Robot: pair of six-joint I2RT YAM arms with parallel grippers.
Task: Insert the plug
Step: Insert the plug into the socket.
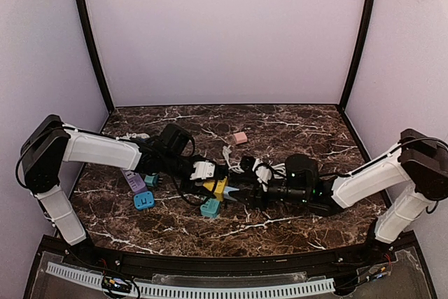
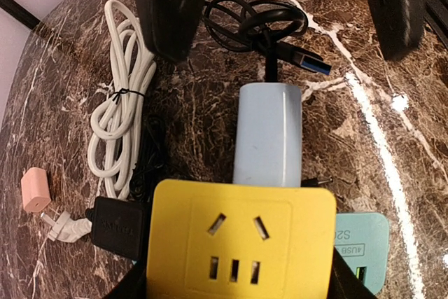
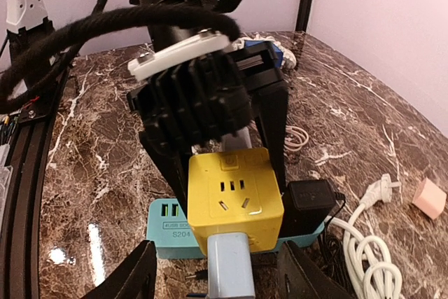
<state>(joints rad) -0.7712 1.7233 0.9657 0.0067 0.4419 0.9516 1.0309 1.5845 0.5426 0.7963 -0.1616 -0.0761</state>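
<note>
A yellow socket cube (image 2: 238, 243) sits pinched in the left end effector (image 3: 234, 194), over a teal adapter (image 3: 168, 232) on the marble surface (image 1: 280, 131). A pale blue plug (image 2: 268, 134) meets the cube's side face. The right end effector (image 3: 222, 271) stands spread, its fingers (image 3: 140, 274) either side of the plug.

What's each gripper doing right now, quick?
Left gripper: closed, holding the yellow socket cube.
Right gripper: open, straddling the light blue plug without gripping it.
</note>
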